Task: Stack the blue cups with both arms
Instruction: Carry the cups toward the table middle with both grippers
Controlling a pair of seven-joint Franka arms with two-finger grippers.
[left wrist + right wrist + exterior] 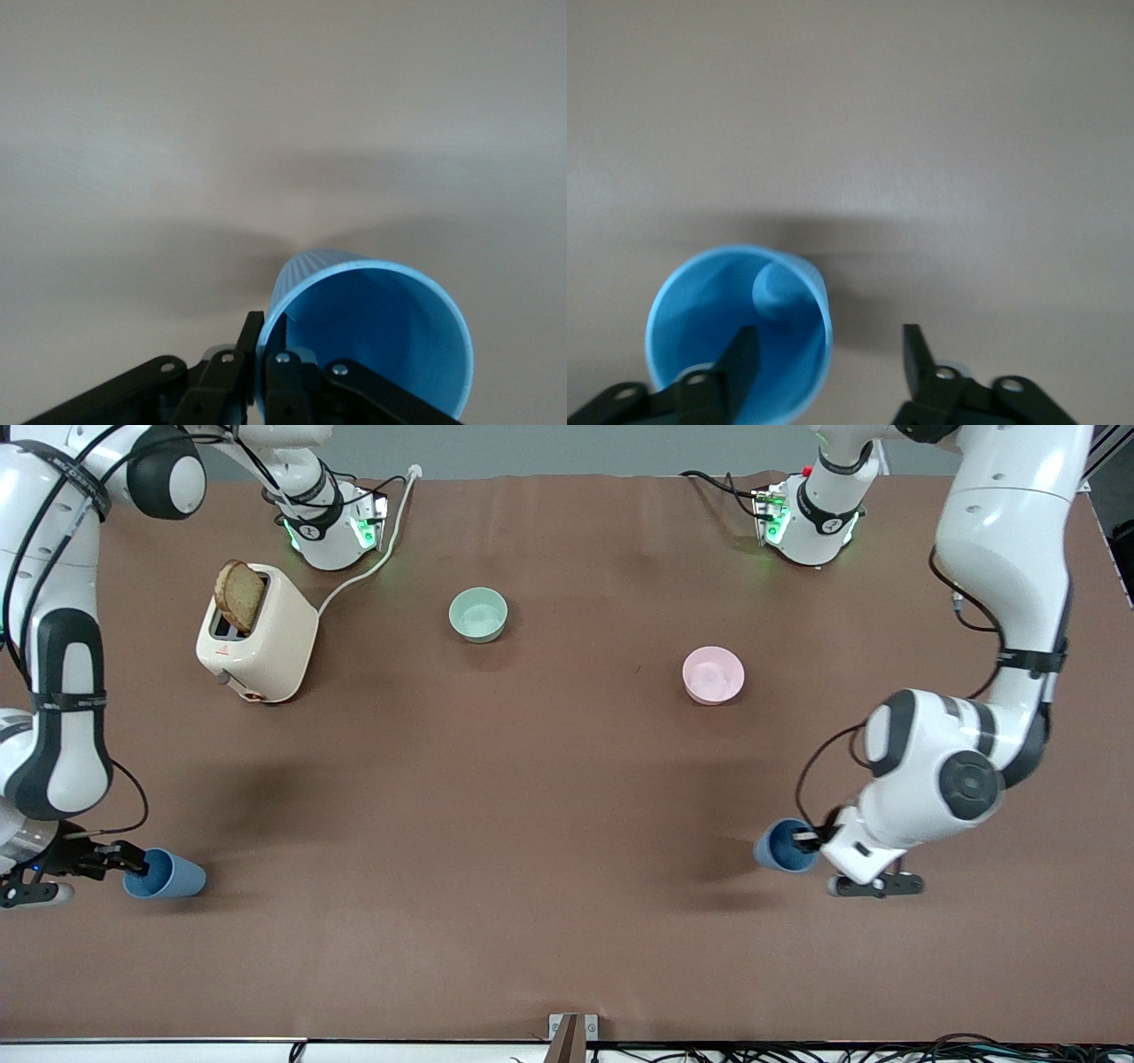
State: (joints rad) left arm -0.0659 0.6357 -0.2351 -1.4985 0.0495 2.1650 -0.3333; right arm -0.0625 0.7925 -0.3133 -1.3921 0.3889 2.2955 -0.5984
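Note:
One blue cup (pixel 173 877) stands upright near the front edge at the right arm's end of the table. My right gripper (pixel 133 859) is open over its rim. In the right wrist view one finger (pixel 740 363) is inside this cup (pixel 718 301) and the other is outside, so the right gripper (pixel 833 341) straddles the wall. The second blue cup (pixel 778 849) is at the left arm's end. My left gripper (pixel 811 839) is shut on its rim. In the left wrist view the left gripper (pixel 263 329) pinches the wall of that cup (pixel 381 336). I cannot tell if this cup is off the table.
A cream toaster (pixel 259 642) with a slice of bread stands near the right arm's base. A mint-green bowl (pixel 478 614) and a pink bowl (pixel 713 675) sit toward the arms' bases. The brown table (pixel 496 824) lies between the two cups.

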